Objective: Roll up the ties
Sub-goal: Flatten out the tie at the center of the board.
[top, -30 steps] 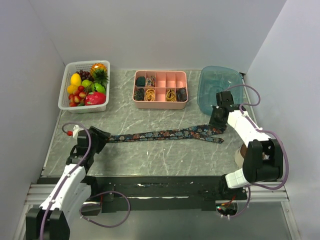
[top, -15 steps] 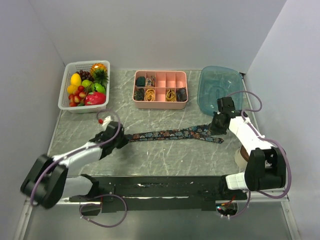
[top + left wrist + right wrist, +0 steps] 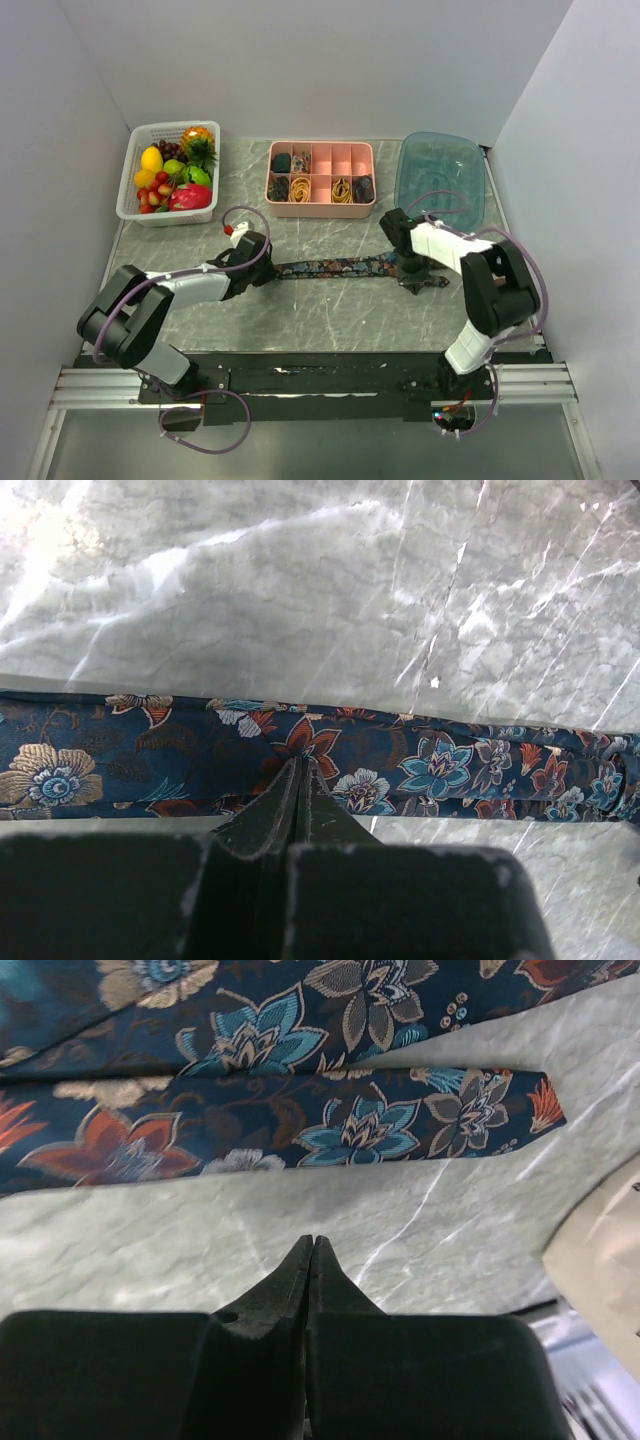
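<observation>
Tie [image 3: 340, 266] flat and unrolled across the frame's centre, rolling not yet begun; left gripper [image 3: 299, 770] pressed together at its left end, right gripper [image 3: 310, 1248] pressed together, empty, beside its right end.

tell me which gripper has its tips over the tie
The left gripper: its shut tips overlap the necktie. The right gripper has shut tips over the bare tabletop beside it.
</observation>
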Available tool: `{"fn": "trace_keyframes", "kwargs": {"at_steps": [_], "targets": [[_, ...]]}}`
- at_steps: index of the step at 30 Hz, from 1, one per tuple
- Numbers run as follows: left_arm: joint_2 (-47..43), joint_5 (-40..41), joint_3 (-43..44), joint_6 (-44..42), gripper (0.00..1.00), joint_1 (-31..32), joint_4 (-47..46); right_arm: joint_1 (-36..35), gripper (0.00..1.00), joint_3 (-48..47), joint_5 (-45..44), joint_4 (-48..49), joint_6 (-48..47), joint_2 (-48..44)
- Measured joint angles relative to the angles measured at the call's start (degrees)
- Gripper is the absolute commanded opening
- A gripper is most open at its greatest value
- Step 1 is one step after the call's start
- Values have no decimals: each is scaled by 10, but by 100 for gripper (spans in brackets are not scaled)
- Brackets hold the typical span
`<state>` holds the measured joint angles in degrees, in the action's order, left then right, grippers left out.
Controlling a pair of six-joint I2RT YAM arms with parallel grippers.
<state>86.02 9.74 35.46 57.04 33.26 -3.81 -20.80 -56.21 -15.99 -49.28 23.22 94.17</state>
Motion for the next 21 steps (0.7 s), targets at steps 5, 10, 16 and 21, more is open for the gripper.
{"fn": "trace_keyframes", "kwargs": {"at_steps": [5,10,16,21], "targets": [[5,0,4,1,1,0,0,-10,0,-30,-44,-29,12,49],[5,1,4,2,1,0,0,-9,0,-76,-92,-49,19,90],[5,2,4,3,1,0,0,3,0,-111,-120,-54,20,133],[5,2,4,2,1,0,0,17,0,-130,-124,-52,17,140]]}}
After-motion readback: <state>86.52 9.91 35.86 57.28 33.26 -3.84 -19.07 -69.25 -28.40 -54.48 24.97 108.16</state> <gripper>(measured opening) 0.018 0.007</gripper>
